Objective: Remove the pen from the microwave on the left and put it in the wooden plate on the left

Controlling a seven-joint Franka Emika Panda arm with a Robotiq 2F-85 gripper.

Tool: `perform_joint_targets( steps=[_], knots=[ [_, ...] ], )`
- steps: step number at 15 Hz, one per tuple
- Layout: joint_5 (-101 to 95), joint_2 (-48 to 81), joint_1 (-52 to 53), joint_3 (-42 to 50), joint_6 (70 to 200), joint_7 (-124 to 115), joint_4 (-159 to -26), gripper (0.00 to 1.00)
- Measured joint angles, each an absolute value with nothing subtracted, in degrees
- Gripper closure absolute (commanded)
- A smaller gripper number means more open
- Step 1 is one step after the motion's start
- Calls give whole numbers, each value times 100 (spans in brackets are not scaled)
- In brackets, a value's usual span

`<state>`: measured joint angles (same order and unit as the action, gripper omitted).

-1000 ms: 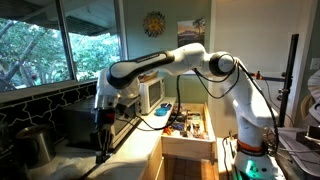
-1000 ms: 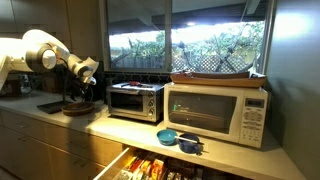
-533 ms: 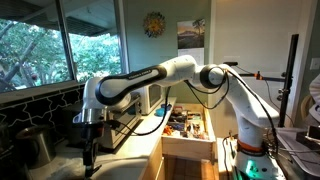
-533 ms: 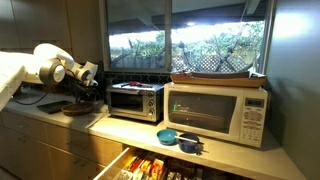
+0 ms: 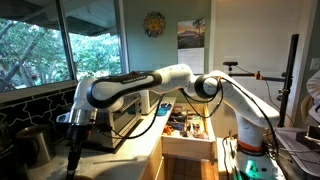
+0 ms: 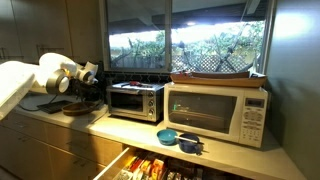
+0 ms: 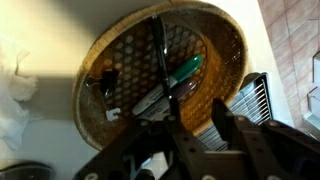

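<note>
The tool [image 7: 192,118] is seen at the bottom of the wrist view, hung over the wooden plate [image 7: 225,45], which fills the upper middle of that frame. A thin dark stick, the pen [image 7: 160,58], is shown running from the plate's upper rim down to the tool's fingers [image 7: 232,135]. It is not clamped, for the fingers are apart. A green-tipped thing [image 7: 186,68] is laid aslant beside the pen, within the plate. In an exterior view the tool [image 5: 71,155] is found at the lower left, carried further left than a second ago, when it was hung nearer the frame's middle. In an exterior view the arm [image 6: 25,85] is drawn closer to the left edge than before. The microwave [image 6: 135,101] is left unmoved on the table [image 6: 110,127], to the right of the plate [image 6: 72,106].
</note>
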<state>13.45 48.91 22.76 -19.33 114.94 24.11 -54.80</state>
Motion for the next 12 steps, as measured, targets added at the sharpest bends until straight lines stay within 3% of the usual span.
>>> perform_joint_targets(
  steps=[4,5,6,7,12],
  knots=[
    [1646,4974,2230,-2240,11162,2601,-4996,1],
    [1797,4953,2198,-2397,10936,2672,-4819,0],
    [1945,4908,2161,-2554,10638,2729,-4629,8],
    [1964,4842,2155,-2596,10544,2713,-4541,1],
    [1968,4902,2151,-2569,10614,2712,-4559,0]
  ],
)
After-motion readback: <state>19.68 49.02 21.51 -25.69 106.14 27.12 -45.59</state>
